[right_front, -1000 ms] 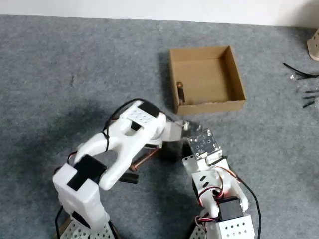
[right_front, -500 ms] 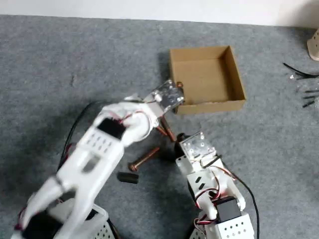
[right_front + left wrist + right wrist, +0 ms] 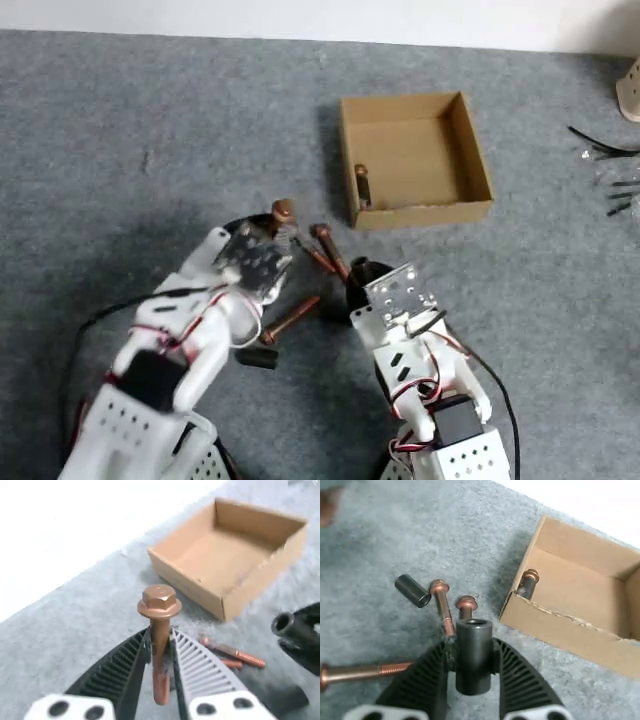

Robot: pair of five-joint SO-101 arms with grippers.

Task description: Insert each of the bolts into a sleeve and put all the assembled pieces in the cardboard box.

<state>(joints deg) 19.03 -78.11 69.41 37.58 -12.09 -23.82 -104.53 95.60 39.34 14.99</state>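
While the left gripper [image 3: 160,647] pinches a copper bolt [image 3: 159,602] by its shank, head up, near a front corner of the cardboard box [image 3: 420,213], the right gripper [image 3: 472,652] is clamped on a black sleeve [image 3: 473,635] just before the box. One assembled piece [image 3: 362,186] leans inside the box. Three loose bolts [image 3: 292,318] and two spare sleeves [image 3: 258,357] lie on the grey carpet [image 3: 150,120] before it.
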